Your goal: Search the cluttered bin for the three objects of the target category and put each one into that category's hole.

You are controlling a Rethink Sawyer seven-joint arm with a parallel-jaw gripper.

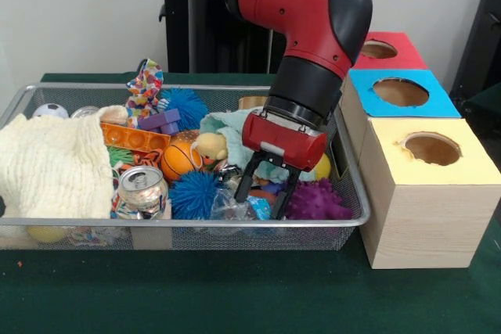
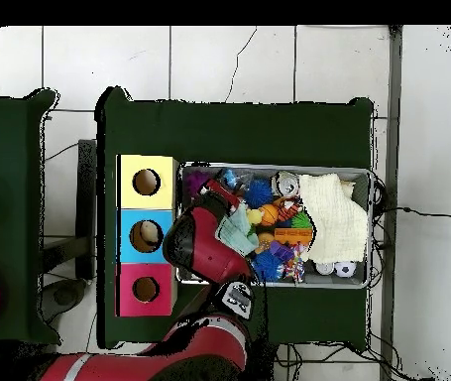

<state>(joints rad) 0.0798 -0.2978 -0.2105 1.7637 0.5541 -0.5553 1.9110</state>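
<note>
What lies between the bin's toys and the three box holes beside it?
Only the bin's mesh side wall, which anything must be lifted over. The holes in the yellow, blue and red boxes are uncovered. The gripper hangs open above the clutter.

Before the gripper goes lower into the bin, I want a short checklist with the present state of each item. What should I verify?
1. Gripper fingers spread for a grasp: ok, they stand apart and hold nothing.
2. Gripper is over the wire bin: ok, low above the clutter, between the blue spiky ball and the purple spiky ball.
3. Which object lies straight under the fingers: cannot tell, small items overlap there.
4. Holes in the yellow box, blue box and red box unblocked: ok in the front view.
5. Cream cloth away from the gripper: ok, it lies at the bin's other end.
</note>
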